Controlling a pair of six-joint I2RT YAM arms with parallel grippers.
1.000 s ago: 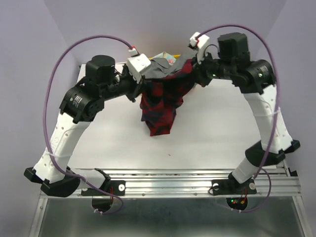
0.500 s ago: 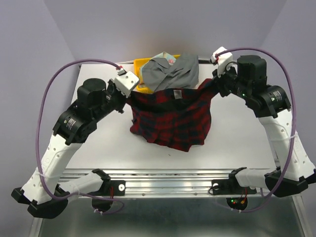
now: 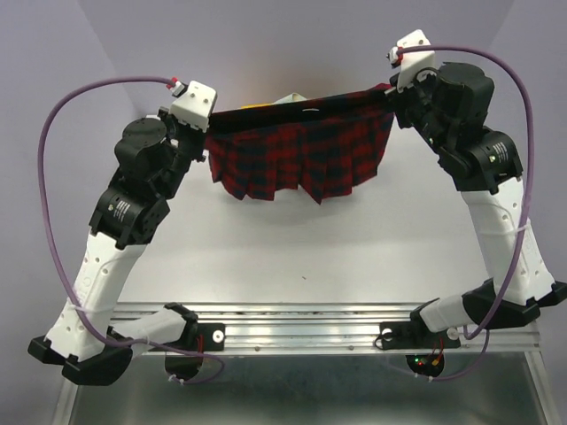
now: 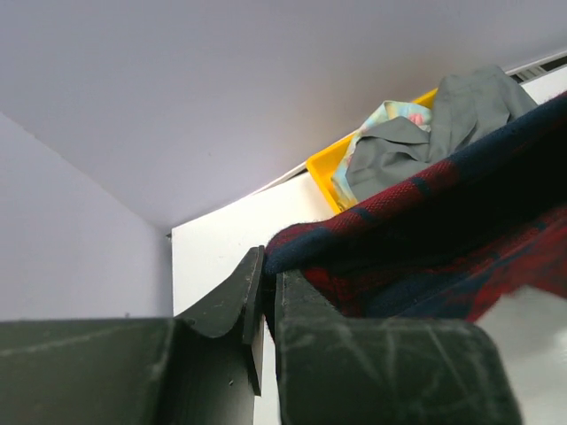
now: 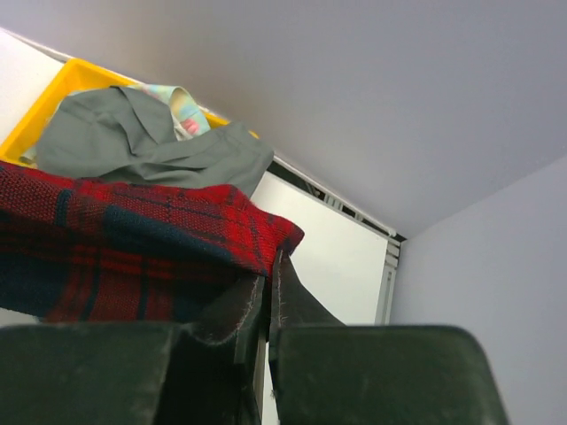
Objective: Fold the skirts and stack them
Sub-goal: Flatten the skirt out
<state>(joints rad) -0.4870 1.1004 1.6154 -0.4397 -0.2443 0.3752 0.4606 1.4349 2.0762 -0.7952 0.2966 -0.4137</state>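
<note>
As the plaid skirt (image 3: 297,155) is held stretched by its waistband between both arms, upper centre of the top view and clear of the counter (image 3: 354,248), the step in hand is judged to be the spread-out before laying flat. Waistband's frame-left corner is pinched in the left tool (image 4: 263,288), jaws nearly closed on the cloth. Frame-right corner is clamped the same way in the right tool (image 5: 268,288).

Tension should be kept even and both ends lowered level, so the hem is laid first and the pleats are not bunched. The drop is best made mid-frame, short of the yellow tray (image 5: 62,84).

Heaped in that tray are the grey skirt (image 5: 133,142) and the floral skirt (image 5: 182,104), the latter mostly buried. In the top view the tray is almost wholly masked by plaid cloth. Grip depth cannot be judged, as the cloth inside the jaws is hidden.
</note>
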